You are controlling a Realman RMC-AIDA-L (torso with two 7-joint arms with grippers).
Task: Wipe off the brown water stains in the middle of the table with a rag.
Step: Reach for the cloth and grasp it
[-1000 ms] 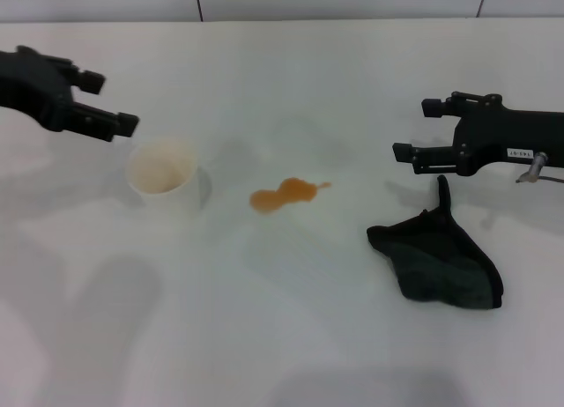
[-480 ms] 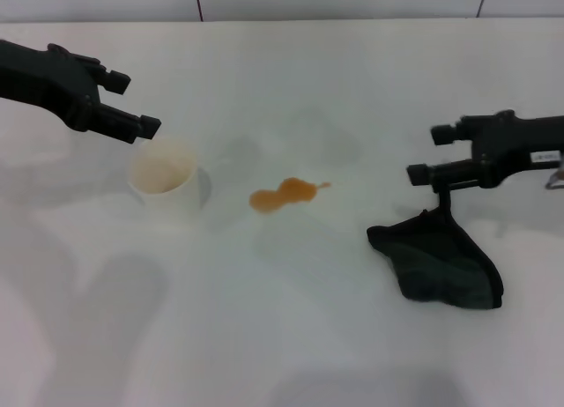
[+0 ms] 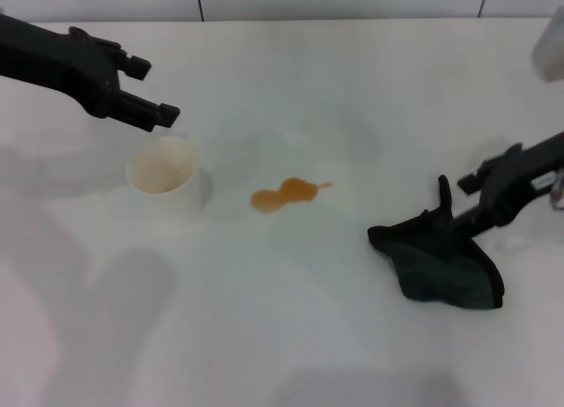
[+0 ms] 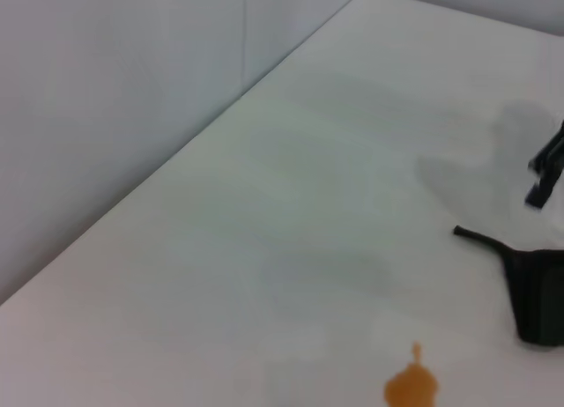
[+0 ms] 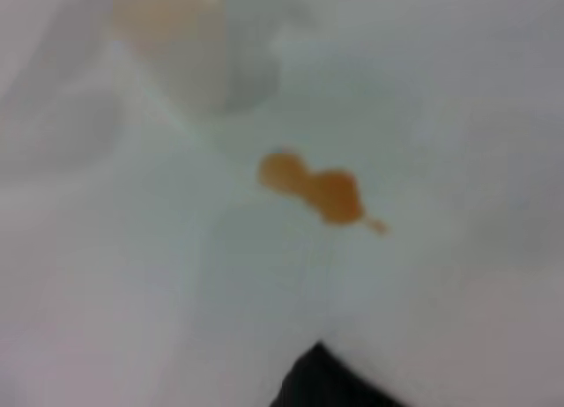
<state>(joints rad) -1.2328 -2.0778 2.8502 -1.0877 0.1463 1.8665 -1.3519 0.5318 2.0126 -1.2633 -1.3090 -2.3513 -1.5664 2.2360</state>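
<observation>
The brown water stains [image 3: 286,194] form a small orange-brown puddle mid-table [image 3: 291,336]. They also show in the left wrist view [image 4: 411,385] and the right wrist view [image 5: 317,188]. The rag [image 3: 441,262], dark and folded, lies on the right, with one corner sticking up. It shows in the left wrist view [image 4: 533,284] and the right wrist view [image 5: 326,381]. My right gripper [image 3: 471,204] is open, low at the rag's far right edge, its lower finger close to the cloth. My left gripper [image 3: 157,92] is open and empty, above the table just behind the cup.
A cream-tinted white cup [image 3: 163,169] stands upright left of the puddle, blurred in the right wrist view [image 5: 167,19]. A wall runs along the table's far edge [image 3: 291,19]. My right gripper shows far off in the left wrist view [image 4: 546,173].
My left gripper has moved right, toward the cup. My right gripper has moved right and down to the rag's edge. Rag, puddle and cup have not moved.
</observation>
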